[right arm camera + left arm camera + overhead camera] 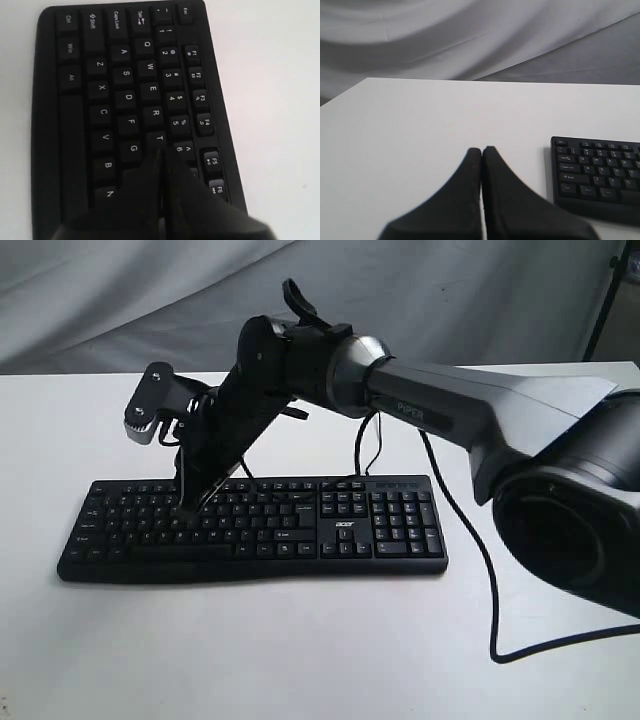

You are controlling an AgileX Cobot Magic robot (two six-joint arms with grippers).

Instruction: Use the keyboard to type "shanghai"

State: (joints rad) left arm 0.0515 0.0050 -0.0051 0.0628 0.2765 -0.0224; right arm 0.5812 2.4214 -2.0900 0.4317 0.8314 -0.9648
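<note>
Draped grey cloth (120, 300) backed a white desk (300, 660) where the right arm (450, 410) reached across the black Acer keyboard (390, 525) lying mid-desk. The right pincer (190, 507), fingers pressed together into one poking tip, met the keys near T and G. The left pincer (481, 150), likewise together, hung over the desk near the Esc end, out of the way. A black cable (490, 580) trailed right.

Black keyboard (390, 530) with white key legends (123, 51) and white logo (344, 524), plain white worktop (250, 650), black cable (492, 610), black-and-silver arm (450, 405), pale grey unpatterned cloth (120, 300) behind the keyboard
</note>
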